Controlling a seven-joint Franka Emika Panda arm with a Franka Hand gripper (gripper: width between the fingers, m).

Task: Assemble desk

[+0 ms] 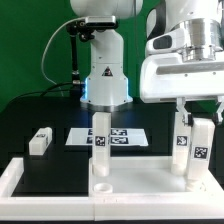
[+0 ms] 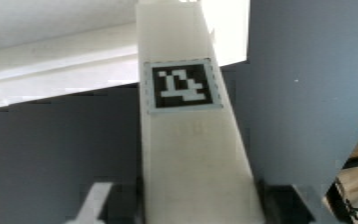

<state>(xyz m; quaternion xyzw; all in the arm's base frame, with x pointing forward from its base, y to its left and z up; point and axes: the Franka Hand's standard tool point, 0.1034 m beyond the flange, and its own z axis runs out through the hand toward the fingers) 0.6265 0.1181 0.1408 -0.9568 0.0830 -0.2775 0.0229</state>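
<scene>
In the exterior view, we see the gripper (image 1: 200, 112) hanging at the upper part of the exterior view's right. Its jaws sit on either side of the top of an upright leg (image 1: 201, 150). The foot of this leg is at the right end of the panel (image 1: 140, 180), the flat white desk top lying in the foreground; we cannot tell whether the foot rests on it. A second leg (image 1: 182, 150) stands just beside the first, on the exterior view's left of it. A third leg (image 1: 100, 140) stands upright at the panel's left end. A fourth leg (image 1: 40, 141) lies on the black tabletop (image 1: 30, 115), well apart from the others. The marker board (image 1: 125, 137) lies flat behind the panel, and the arm's base (image 1: 105, 75) stands beyond it. A white rail (image 1: 20, 180) borders the near corner on the exterior view's left.

In the wrist view, the leg (image 2: 185, 130) fills the middle and shows one square tag (image 2: 179, 85). The gripper (image 2: 194, 205) is clamped on it, with a dark finger (image 2: 101, 200) pressed to each side. Beyond it we see the dark tabletop (image 2: 300, 90) and a white surface we cannot identify.
</scene>
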